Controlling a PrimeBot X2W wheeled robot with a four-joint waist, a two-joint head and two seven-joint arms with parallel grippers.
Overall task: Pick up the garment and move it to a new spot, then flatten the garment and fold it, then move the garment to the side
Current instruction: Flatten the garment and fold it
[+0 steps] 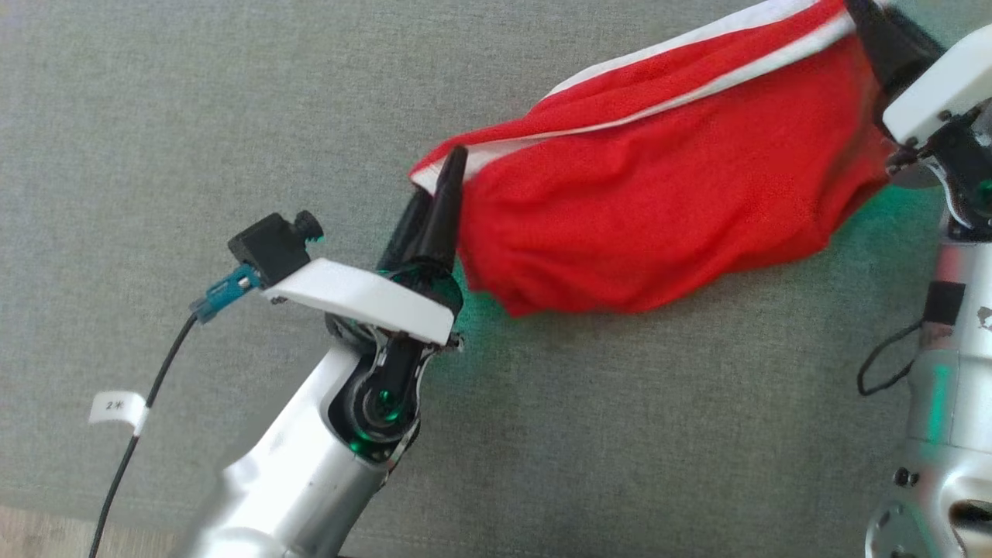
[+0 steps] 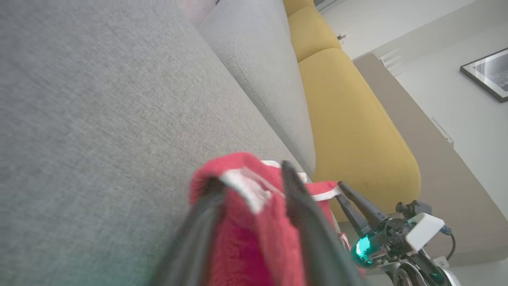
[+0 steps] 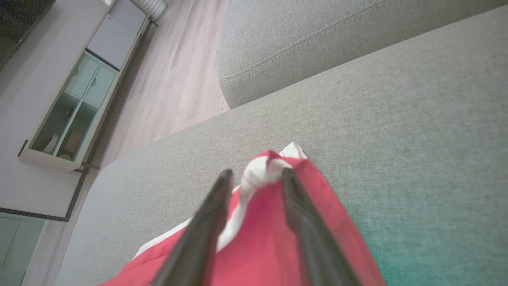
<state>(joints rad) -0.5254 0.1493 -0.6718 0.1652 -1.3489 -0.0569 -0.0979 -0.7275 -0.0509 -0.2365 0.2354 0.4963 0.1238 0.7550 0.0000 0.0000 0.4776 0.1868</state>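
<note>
The red garment (image 1: pixel 659 194) with a white band along its edge lies bunched on the grey sofa seat (image 1: pixel 232 116), stretched between my two grippers. My left gripper (image 1: pixel 440 177) is at its left corner. In the left wrist view the left gripper (image 2: pixel 249 174) has its jaws parted, with the garment (image 2: pixel 238 246) and its band lying loose between them. My right gripper (image 1: pixel 860 12) is at the garment's upper right corner. In the right wrist view the right gripper (image 3: pixel 256 172) also stands parted, with the bunched white band of the garment (image 3: pixel 262 246) between its tips.
A grey backrest cushion (image 2: pixel 262 71) and yellow cushions (image 2: pixel 349 131) run behind the seat. Beyond the grey armrest (image 3: pixel 297 43) lie wooden floor (image 3: pixel 170 79) and a low cabinet (image 3: pixel 75 95). A tagged black cable (image 1: pixel 132 434) hangs by my left arm.
</note>
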